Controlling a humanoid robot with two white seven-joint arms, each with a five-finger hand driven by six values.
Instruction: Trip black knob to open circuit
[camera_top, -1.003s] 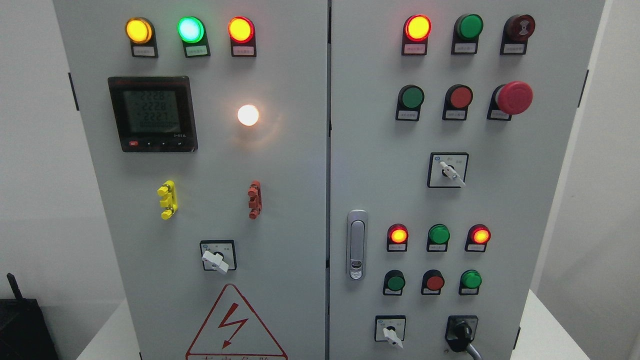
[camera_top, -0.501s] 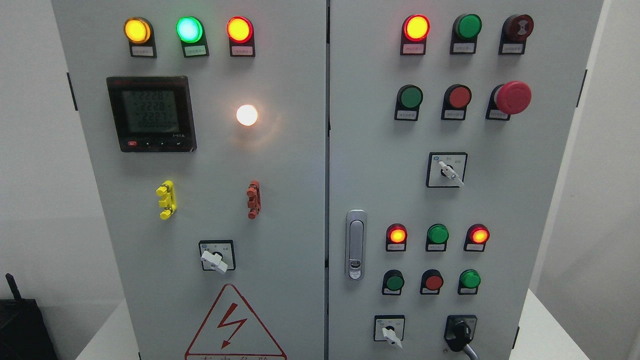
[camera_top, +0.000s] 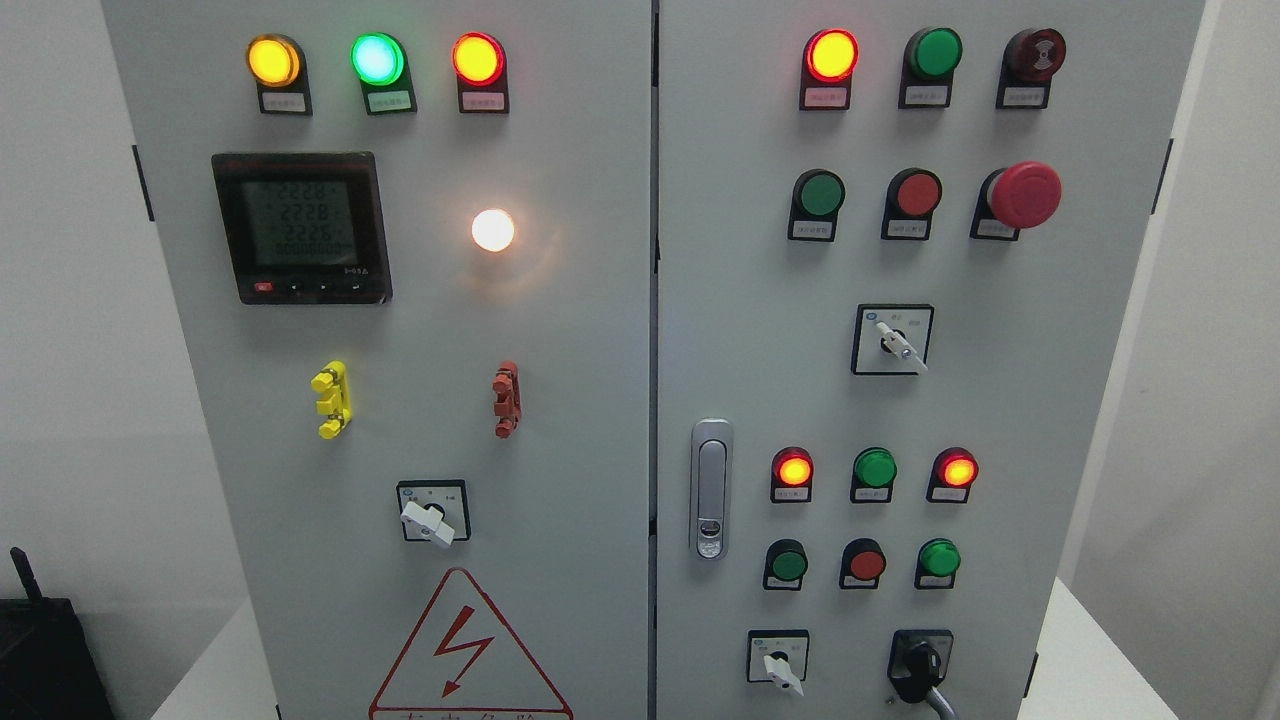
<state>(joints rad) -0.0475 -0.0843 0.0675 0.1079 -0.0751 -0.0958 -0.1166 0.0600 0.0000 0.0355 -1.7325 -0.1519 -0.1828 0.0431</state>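
No robot hand in view yet, so whether the fingers are open or closed cannot be told. The black knob (camera_top: 921, 668) sits at the bottom right corner of the cabinet (camera_top: 600, 400), its lever pointing down-right, untouched. This looks like the approach step; next, a hand needs to reach in low and turn it.

An electrical test lab or training room: a grey two-door control cabinet (camera_top: 560, 400) stands on a white table (camera_top: 1085, 660) against plain white walls, its face crowded with lit pilot lamps (camera_top: 478, 58), a digital meter (camera_top: 300, 227), selector switches (camera_top: 892, 340) and a high-voltage warning triangle (camera_top: 462, 650).
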